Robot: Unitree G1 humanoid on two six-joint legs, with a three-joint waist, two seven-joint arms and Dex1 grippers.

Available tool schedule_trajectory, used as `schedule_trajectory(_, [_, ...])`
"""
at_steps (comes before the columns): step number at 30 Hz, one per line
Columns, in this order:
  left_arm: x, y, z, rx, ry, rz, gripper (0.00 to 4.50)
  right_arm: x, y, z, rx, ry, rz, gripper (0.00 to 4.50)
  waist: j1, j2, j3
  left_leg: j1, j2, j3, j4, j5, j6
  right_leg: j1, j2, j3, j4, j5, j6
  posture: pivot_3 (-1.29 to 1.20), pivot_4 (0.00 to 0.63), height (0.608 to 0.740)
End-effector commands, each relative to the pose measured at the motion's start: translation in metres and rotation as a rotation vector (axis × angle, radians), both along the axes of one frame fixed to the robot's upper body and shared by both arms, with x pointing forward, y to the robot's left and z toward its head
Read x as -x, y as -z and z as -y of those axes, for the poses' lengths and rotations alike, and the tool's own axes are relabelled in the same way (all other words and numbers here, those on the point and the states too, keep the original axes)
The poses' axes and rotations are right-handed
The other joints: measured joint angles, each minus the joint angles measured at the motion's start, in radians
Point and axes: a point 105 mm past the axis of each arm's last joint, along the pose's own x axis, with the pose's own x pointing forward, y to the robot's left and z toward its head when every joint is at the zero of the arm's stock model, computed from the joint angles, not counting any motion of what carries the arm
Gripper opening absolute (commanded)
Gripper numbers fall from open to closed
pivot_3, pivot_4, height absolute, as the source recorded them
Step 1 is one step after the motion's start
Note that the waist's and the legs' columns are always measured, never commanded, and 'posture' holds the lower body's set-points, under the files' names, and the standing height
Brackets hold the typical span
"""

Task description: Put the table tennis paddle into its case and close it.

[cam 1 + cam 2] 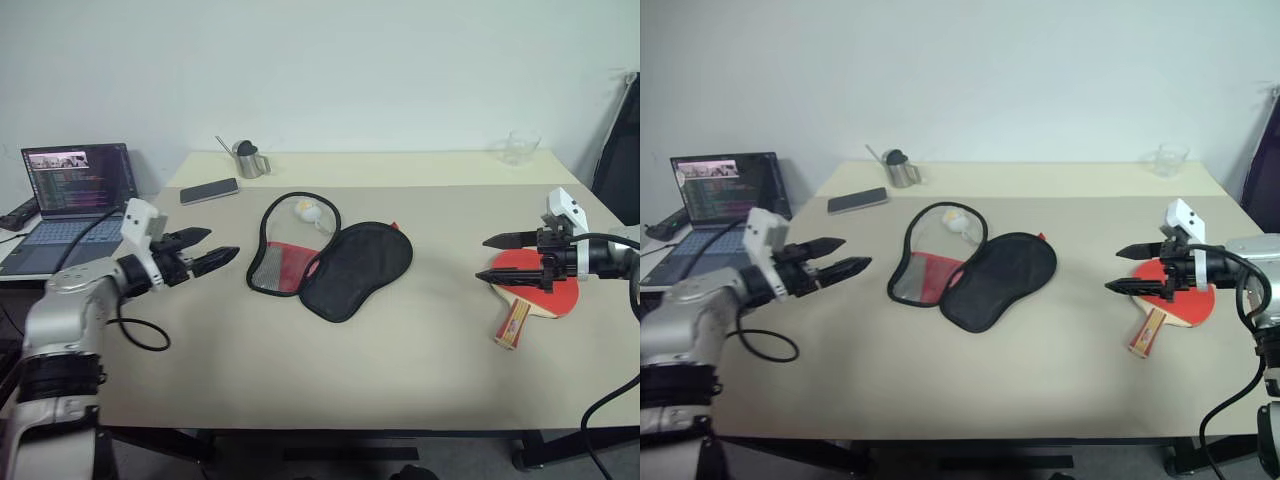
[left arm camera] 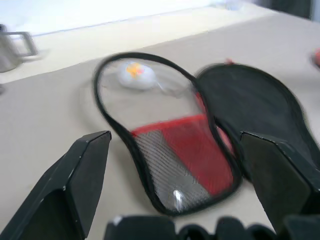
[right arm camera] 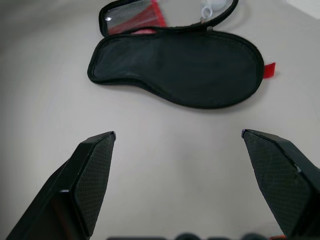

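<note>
Both grippers, left gripper (image 1: 205,250) & right gripper (image 1: 496,258), wide open, empty; right partly hides paddle (image 1: 545,296).

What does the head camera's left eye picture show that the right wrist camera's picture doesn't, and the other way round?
Left eye view alone: the table tennis paddle under the right arm's open fingers, the left arm's open fingers, a laptop, a phone, a metal cup and a glass bowl.

Right wrist view alone: a close look along its own spread fingers.

Both: the case lying open on the table, black half beside the mesh half.
</note>
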Motion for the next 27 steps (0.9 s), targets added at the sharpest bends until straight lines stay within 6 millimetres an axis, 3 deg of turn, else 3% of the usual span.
schedule_trajectory(1, [-0.031,-0.007,-0.022,0.081,-0.239,-0.038,4.50,0.004,-0.013,0.003,-0.021,0.016,0.068,4.45,0.005,-0.003,0.000,0.000,0.000,0.000,0.000,0.000,0.000,0.000,0.000,0.000,0.000,0.000,0.000,0.00,0.150,0.740])
schedule_trajectory(5, [-0.052,0.020,0.004,0.145,-0.251,-0.182,4.50,0.004,-0.009,0.011,-0.019,0.057,0.061,4.45,0.012,-0.005,0.000,0.000,-0.001,0.001,0.000,0.000,0.000,0.000,0.000,0.001,-0.001,0.001,0.001,0.00,0.150,0.740])
schedule_trajectory(10, [-0.061,0.057,0.044,0.241,-0.193,-0.330,4.50,0.007,-0.007,0.014,0.015,0.065,0.050,4.45,0.014,-0.008,0.002,-0.002,-0.001,0.002,0.000,0.000,0.000,-0.002,0.000,0.001,-0.001,0.001,0.001,0.00,0.150,0.740])
schedule_trajectory(17, [-0.057,0.087,0.058,0.280,-0.192,-0.422,4.50,0.010,-0.017,0.013,0.019,0.060,0.076,4.45,0.015,-0.009,0.002,-0.001,-0.001,0.003,0.001,0.000,0.000,-0.002,0.000,0.002,0.000,0.001,0.002,0.00,0.150,0.740])
schedule_trajectory(20, [-0.058,0.085,0.064,0.308,-0.172,-0.417,4.50,0.006,-0.019,0.011,0.033,0.056,0.090,4.45,0.019,-0.009,0.002,-0.001,-0.001,0.003,0.001,0.000,0.000,-0.001,0.000,0.002,0.000,0.001,0.002,0.00,0.150,0.740])
schedule_trajectory(23, [-0.057,0.078,0.074,0.307,-0.114,-0.402,3.91,0.002,-0.021,0.007,0.019,0.054,0.107,4.50,0.021,-0.010,0.002,-0.001,-0.001,0.002,0.001,0.000,0.000,-0.001,0.000,0.002,0.000,0.001,0.002,0.00,0.150,0.740])
schedule_trajectory(27, [-0.057,0.065,0.078,0.320,-0.078,-0.382,2.50,0.002,-0.017,0.004,0.019,0.048,0.107,4.50,0.021,-0.010,0.002,-0.002,-0.001,0.002,0.001,0.000,0.000,-0.001,0.000,0.002,0.000,0.001,0.002,0.00,0.150,0.740])
